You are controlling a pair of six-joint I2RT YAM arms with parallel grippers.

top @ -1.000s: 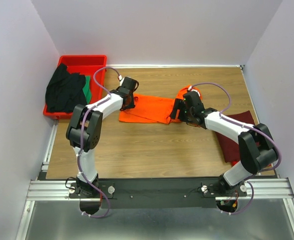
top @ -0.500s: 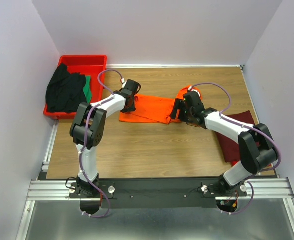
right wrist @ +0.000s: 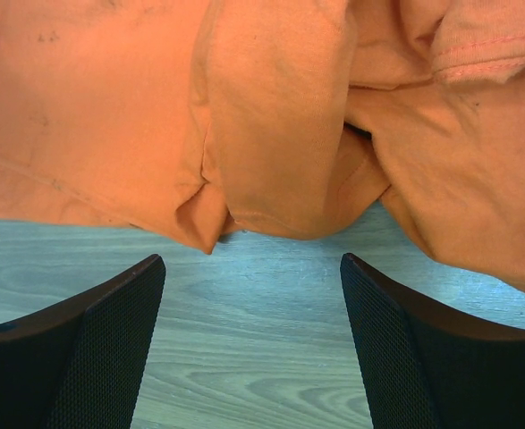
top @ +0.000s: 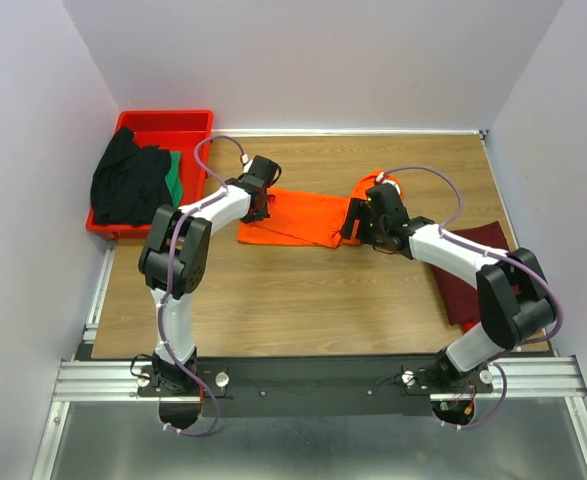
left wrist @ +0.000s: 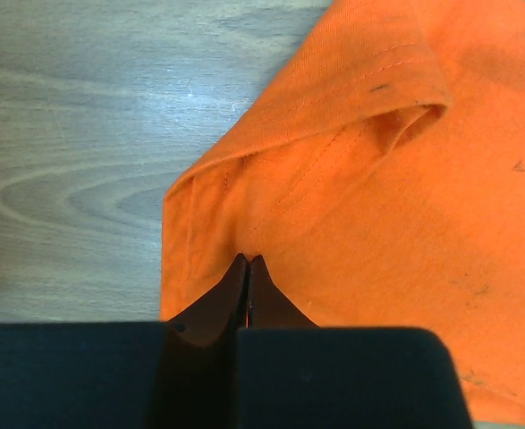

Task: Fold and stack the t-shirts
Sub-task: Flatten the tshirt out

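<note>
The orange t-shirt [top: 303, 215] lies partly folded across the middle of the table. My left gripper [top: 259, 204] is at its left end, jaws shut on the orange cloth [left wrist: 378, 179] near the corner, tips [left wrist: 247, 259] pressed together with a sliver of cloth between them. My right gripper [top: 357, 222] is at the shirt's right end, open, its fingers [right wrist: 253, 259] over bare wood just short of the bunched orange edge [right wrist: 280, 116]. A maroon t-shirt [top: 473, 268] lies at the right edge under the right arm. A black t-shirt [top: 128, 180] and a green one [top: 176, 176] sit in the tray.
A red plastic tray [top: 168, 122] stands at the back left corner, with the black shirt hanging over its side. Walls close in the table on the left, back and right. Bare wood [top: 303, 290] stretches between the orange shirt and the arm bases.
My left gripper's jaws have shut on the orange shirt's left end, after the left arm shifted slightly. The right arm and gripper have stayed put.
</note>
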